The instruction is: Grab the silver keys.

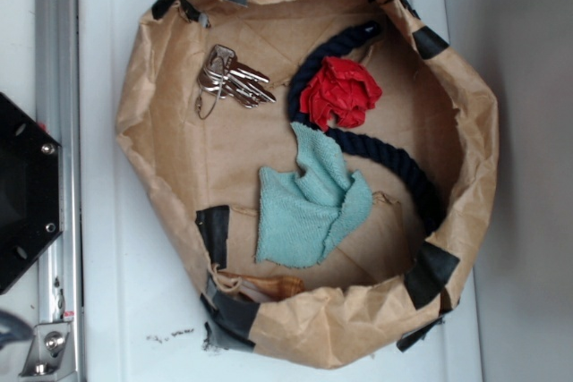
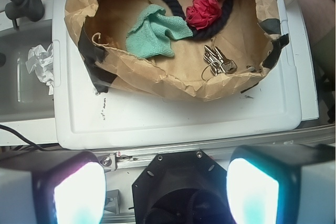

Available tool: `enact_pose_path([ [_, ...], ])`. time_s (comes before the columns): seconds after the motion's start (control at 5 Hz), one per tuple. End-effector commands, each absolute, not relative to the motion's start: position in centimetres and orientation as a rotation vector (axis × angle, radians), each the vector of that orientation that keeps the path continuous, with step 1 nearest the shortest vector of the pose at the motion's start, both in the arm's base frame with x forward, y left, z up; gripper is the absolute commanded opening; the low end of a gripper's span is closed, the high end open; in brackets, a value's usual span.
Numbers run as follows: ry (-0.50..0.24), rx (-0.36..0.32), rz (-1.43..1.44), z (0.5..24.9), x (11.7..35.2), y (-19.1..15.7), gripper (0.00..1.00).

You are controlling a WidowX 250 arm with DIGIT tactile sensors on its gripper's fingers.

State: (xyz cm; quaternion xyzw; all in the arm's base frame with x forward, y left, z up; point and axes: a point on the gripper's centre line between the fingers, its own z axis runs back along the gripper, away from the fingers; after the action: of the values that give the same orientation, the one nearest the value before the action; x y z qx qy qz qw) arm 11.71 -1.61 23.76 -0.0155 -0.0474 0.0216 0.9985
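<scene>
Gripper (image 2: 167,192): wrist view, bottom of frame; the two fingers (image 2: 79,192) stand wide apart with nothing between them, pads glowing pale. Held well clear of everything listed below.

Tray (image 2: 173,119): white, centre of wrist view, carrying the paper nest.

Paper nest (image 1: 470,131): crumpled brown paper shaped into a bowl, rim patched with black tape (image 1: 214,232).

Keys (image 1: 231,78): silver bunch on a thin wire ring, lying flat on the paper floor, upper left of the nest in the exterior view; lower right of the nest in the wrist view (image 2: 218,62). Apart from the rope and both cloths.

Rope (image 1: 407,172): dark navy, curving from upper centre to lower right of the nest.

Red cloth (image 1: 340,91): bunched, resting on the rope, right of the keys.

Teal cloth (image 1: 304,207): folded, centre of the nest, one corner touching the rope.

White wad (image 2: 42,62): crumpled, left edge of wrist view, outside the tray.
</scene>
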Motion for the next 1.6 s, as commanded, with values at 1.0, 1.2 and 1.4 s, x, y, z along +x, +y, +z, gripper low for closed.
enact_pose_path([
  [1.0,-0.085,0.136,0.686,14.8,22.1,2.8,1.0],
  [1.2,-0.009,0.138,0.641,14.1,22.2,3.2,1.0],
  [1.4,-0.009,0.138,0.641,14.1,22.2,3.2,1.0],
])
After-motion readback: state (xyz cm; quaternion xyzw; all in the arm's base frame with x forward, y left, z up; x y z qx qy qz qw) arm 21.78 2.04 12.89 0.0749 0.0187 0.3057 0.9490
